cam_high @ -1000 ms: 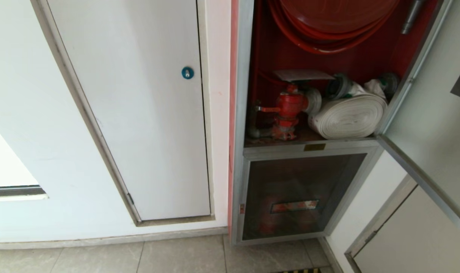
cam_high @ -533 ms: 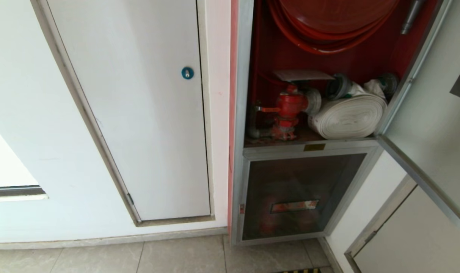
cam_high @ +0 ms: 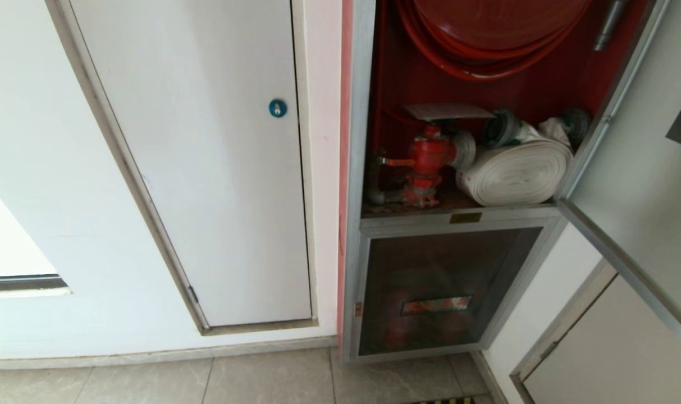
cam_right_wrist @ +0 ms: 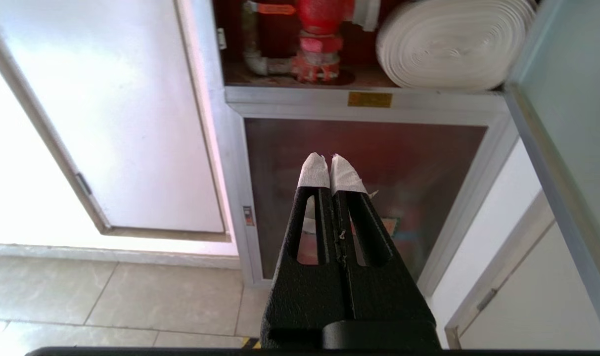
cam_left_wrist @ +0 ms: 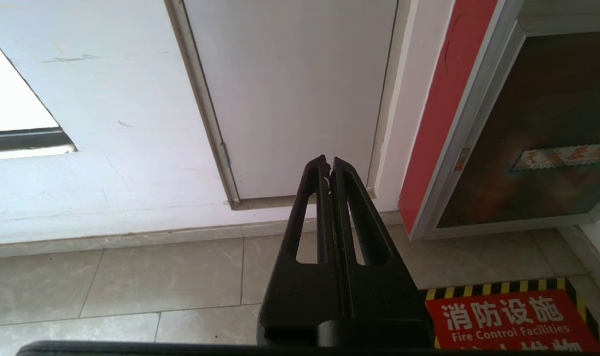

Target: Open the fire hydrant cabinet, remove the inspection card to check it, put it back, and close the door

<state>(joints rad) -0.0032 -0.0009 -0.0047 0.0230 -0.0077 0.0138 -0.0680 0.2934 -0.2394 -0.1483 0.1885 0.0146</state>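
Note:
The fire hydrant cabinet (cam_high: 362,112) stands open, showing its red interior, a red hose reel (cam_high: 497,22), a red valve (cam_high: 427,160) and a white rolled hose (cam_high: 514,171). The pale inspection card (cam_high: 447,111) lies flat on top of the valve. The door (cam_high: 643,168) is swung out to the right. Neither arm shows in the head view. My right gripper (cam_right_wrist: 329,160), shut and empty with white-taped tips, hangs low before the lower dark glass panel (cam_right_wrist: 418,163), below the valve (cam_right_wrist: 319,29). My left gripper (cam_left_wrist: 329,163) is shut and empty, parked low near the floor.
A plain white panel door (cam_high: 205,168) with a blue round lock (cam_high: 278,108) is left of the cabinet. The open door's lower edge (cam_right_wrist: 552,148) juts out at the right. A red floor sign (cam_left_wrist: 507,321) with striped border lies before the cabinet on the tiles.

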